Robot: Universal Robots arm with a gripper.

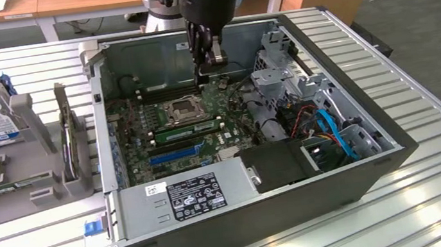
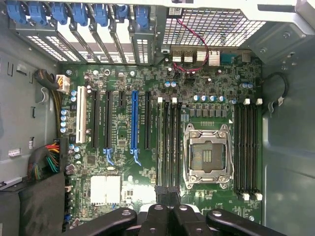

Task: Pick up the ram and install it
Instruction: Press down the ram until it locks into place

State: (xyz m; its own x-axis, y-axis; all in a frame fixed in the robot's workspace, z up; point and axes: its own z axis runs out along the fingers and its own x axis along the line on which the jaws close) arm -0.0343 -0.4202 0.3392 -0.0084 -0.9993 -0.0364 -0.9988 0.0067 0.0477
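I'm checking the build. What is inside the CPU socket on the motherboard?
The CPU socket holds no chip: its bare contacts show in the middle. Nothing covers it.

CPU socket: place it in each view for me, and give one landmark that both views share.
Exterior view: the CPU socket sits mid-motherboard inside the open case, near the gripper.
Wrist view: the CPU socket lies between two banks of memory slots.
Shared landmark: the blue expansion slot on the board.

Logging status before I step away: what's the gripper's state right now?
Gripper: closed, over the motherboard, nothing visibly held.
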